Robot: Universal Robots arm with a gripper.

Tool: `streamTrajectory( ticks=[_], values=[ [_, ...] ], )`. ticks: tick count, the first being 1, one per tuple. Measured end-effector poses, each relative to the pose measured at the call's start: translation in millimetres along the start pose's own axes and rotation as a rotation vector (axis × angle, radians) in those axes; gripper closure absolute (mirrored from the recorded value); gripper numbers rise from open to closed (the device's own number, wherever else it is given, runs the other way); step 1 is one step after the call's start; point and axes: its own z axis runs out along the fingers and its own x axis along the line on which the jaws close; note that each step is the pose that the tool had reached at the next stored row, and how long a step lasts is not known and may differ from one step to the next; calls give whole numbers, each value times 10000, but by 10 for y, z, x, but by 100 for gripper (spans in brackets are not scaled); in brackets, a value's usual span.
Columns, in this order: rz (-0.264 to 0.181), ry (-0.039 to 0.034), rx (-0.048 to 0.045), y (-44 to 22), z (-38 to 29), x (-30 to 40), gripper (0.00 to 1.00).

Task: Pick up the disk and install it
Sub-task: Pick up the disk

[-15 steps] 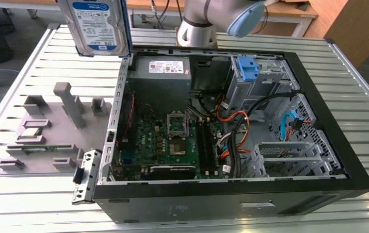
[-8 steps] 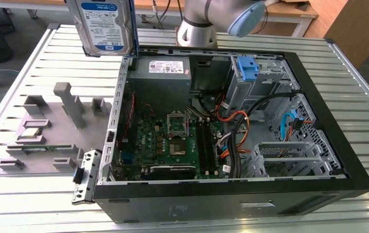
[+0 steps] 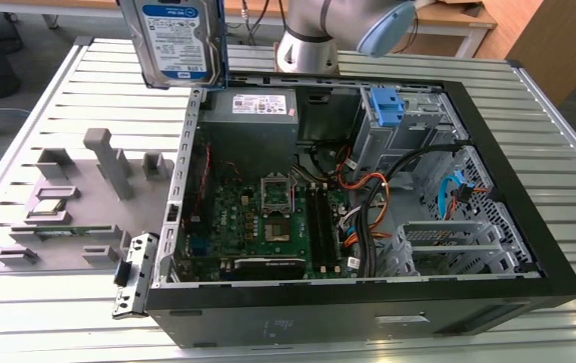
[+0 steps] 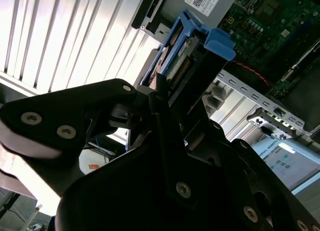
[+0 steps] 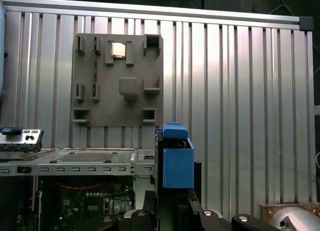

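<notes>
The disk (image 3: 179,41), silver with a white-and-blue label and blue side rails, hangs upright in the air above the far corner of the open computer case (image 3: 560,281), on the exterior view's left. In the second wrist view my gripper (image 4: 165,93) is shut on the disk (image 4: 192,48), its black fingers (image 4: 117,91) clamping the drive's edges. The first wrist view shows the disk's blue rail end (image 5: 177,161) sticking out above the gripper (image 5: 175,213).
The case lies open on a slatted metal table (image 3: 55,325). Inside are a motherboard (image 3: 267,227), a grey power supply (image 3: 252,113), cables and a blue bracket (image 3: 387,106) at the drive bay. A grey fixture plate (image 3: 96,193) lies beside the case.
</notes>
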Motion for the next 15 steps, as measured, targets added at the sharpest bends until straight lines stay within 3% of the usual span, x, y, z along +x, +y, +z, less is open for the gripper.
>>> streamTrajectory(
  ticks=[15],
  values=[
    [0,0,0,-301,-11,-1,65]
  ],
)
